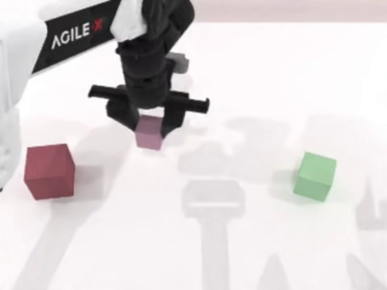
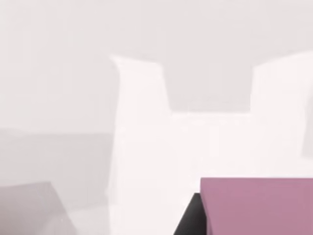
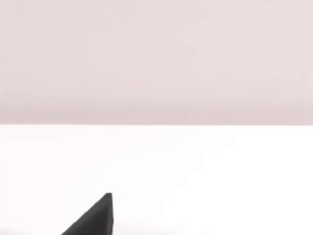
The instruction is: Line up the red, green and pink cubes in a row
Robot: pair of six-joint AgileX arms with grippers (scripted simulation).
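Left gripper (image 1: 149, 125) pinching pink cube (image 1: 149, 133), positioned between red cube (image 1: 49, 171) and green cube (image 1: 315, 176) to form the row; right arm out of top view

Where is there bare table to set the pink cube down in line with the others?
Bare table lies between the red cube and the green cube, only shadows there. It is crowded farther back on the left, where the left gripper stands over the pink cube.
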